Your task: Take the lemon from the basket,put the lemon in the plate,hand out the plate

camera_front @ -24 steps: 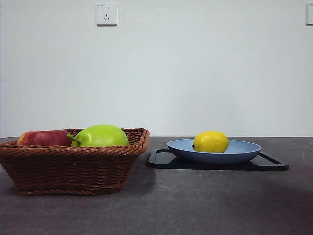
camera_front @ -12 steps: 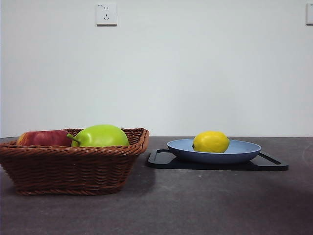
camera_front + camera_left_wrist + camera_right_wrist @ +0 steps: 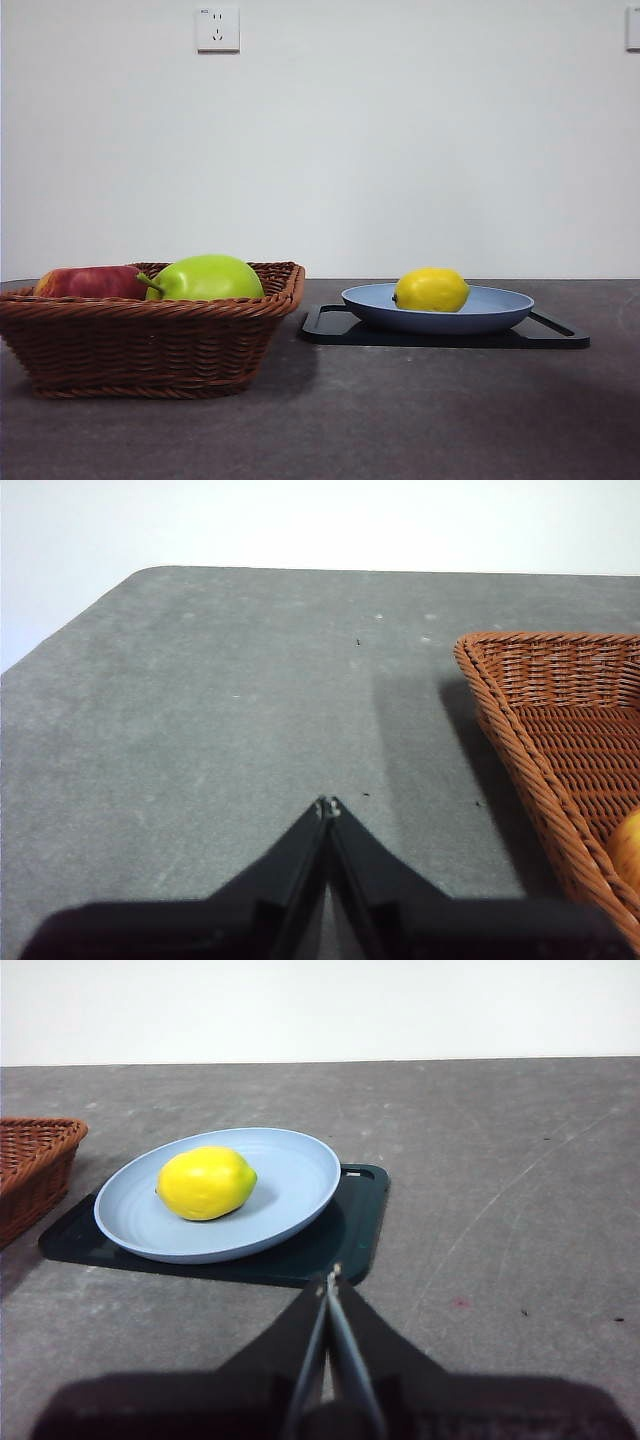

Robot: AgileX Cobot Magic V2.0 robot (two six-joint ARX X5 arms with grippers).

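The yellow lemon [image 3: 431, 290] lies in the light-blue plate [image 3: 500, 312], which rests on a flat black tray [image 3: 556, 336]. In the right wrist view the lemon [image 3: 206, 1182] sits left of centre in the plate [image 3: 296, 1182]. My right gripper [image 3: 331, 1278] is shut and empty, a short way back from the tray's near edge. The brown wicker basket [image 3: 150, 345] stands at the left with a green fruit [image 3: 208, 277] and a red apple [image 3: 88, 283] in it. My left gripper [image 3: 328, 805] is shut and empty over bare table beside the basket [image 3: 560, 730].
The black tray [image 3: 350, 1220] lies under the plate. A wall socket [image 3: 218, 29] is on the white back wall. The dark grey table [image 3: 400, 420] stretches in front of the basket and tray.
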